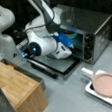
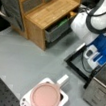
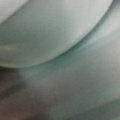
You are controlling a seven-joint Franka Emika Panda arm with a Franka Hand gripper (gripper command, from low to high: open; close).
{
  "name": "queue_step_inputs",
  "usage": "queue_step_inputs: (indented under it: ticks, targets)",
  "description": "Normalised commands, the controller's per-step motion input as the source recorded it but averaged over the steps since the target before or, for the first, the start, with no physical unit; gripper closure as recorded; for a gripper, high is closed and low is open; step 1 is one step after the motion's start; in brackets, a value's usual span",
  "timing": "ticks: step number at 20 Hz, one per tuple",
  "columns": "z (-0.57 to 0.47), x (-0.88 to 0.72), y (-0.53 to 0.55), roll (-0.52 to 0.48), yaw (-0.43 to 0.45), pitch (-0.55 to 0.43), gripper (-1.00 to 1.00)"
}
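The gripper (image 1: 67,42) is reaching into the toaster oven (image 1: 94,26) at centre frame, nearest a teal bowl (image 1: 73,35); its grip cannot be told. It is best advancing slowly, clear of the open door (image 1: 59,64).

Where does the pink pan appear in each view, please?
Front view: the pink pan sits at the bottom right, on a white burner.
Front view: the pink pan sits at the bottom centre, on the same burner.
Wrist view: not in it; only a pale green surface fills it.
Shared landmark: the toaster oven, also.
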Motion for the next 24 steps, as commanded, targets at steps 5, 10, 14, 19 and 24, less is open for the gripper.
queue_step_inputs:
  ticks: [5, 10, 14, 19, 24]
  targets:
    - [-0.15, -0.07, -0.01, 0.127, -0.164, -0.138, 1.0]
    - [-0.17, -0.07, 0.0, 0.137, -0.167, -0.151, 1.0]
    - [-0.19, -0.07, 0.0, 0.135, -0.171, -0.158, 1.0]
    - [-0.16, -0.08, 0.01, 0.132, -0.159, -0.137, 1.0]
    - [-0.08, -0.12, -0.05, 0.11, -0.085, -0.147, 1.0]
